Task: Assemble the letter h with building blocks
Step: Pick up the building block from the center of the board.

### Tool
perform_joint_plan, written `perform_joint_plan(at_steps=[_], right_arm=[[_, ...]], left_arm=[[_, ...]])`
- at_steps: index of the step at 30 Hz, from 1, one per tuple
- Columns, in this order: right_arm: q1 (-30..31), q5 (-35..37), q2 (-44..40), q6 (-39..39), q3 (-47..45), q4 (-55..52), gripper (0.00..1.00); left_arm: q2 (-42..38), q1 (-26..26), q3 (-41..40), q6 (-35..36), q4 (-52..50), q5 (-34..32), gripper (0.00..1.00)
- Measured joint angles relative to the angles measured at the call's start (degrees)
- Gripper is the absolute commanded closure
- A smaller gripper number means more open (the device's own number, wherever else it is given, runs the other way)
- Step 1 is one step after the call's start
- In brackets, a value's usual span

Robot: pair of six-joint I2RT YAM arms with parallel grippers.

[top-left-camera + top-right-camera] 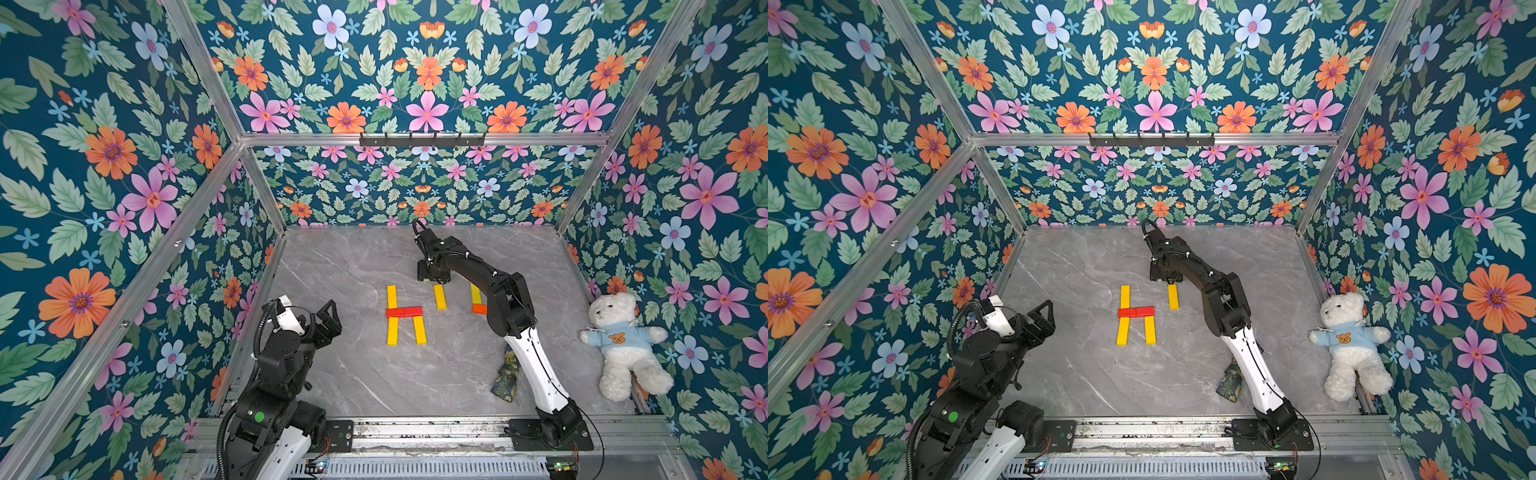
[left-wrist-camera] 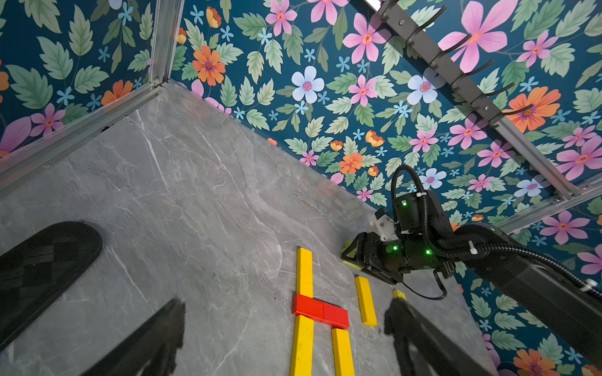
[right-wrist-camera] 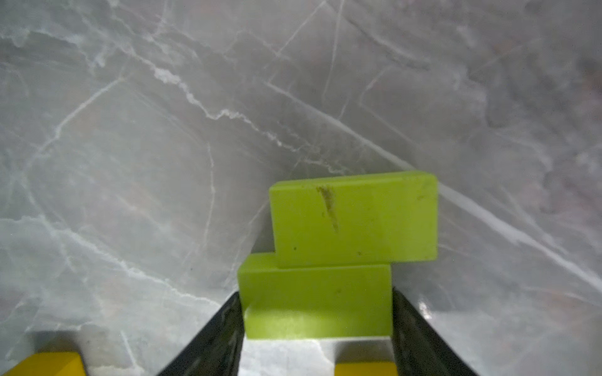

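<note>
The letter h [image 1: 404,312] lies flat mid-table: two yellow bars in line as the upright, two red blocks as the crossbar, and a yellow leg [image 1: 419,330]. A loose yellow bar [image 1: 440,297] lies to its right. Beyond that bar my right gripper [image 1: 432,276] is down at the table. In the right wrist view its fingers press both ends of a lime-green block [image 3: 316,293], and a second lime-green block [image 3: 355,218] touches it on the far side. My left gripper [image 1: 334,320] hovers open and empty at the near left.
A yellow-green bar [image 1: 476,294] and an orange block [image 1: 479,308] lie partly hidden behind the right arm. A dark floral cloth scrap [image 1: 507,376] sits by that arm's base. A white teddy bear [image 1: 623,345] lies against the right wall. Floral walls enclose the table.
</note>
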Motion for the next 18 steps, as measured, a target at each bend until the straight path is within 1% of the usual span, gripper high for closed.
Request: perform_joint_plan(at_steps=[4, 8, 13, 18], right_arm=[[0.0, 0.9, 0.2, -0.8, 0.2, 0.1, 0.39], [0.0, 0.9, -0.3, -1.1, -0.6, 0.7, 0.43], [0.0, 0.2, -1.6, -1.5, -1.7, 1.9, 0.44], [0.3, 0.4, -5.3, -2.3, -1.8, 2.4, 0.44]], left_arm=[[0.1, 0.0, 0.0, 0.0, 0.0, 0.0, 0.00], [0.2, 0.0, 0.0, 0.0, 0.0, 0.0, 0.00], [0.2, 0.0, 0.0, 0.0, 0.0, 0.0, 0.00], [0.3, 0.0, 0.0, 0.0, 0.1, 0.0, 0.00]])
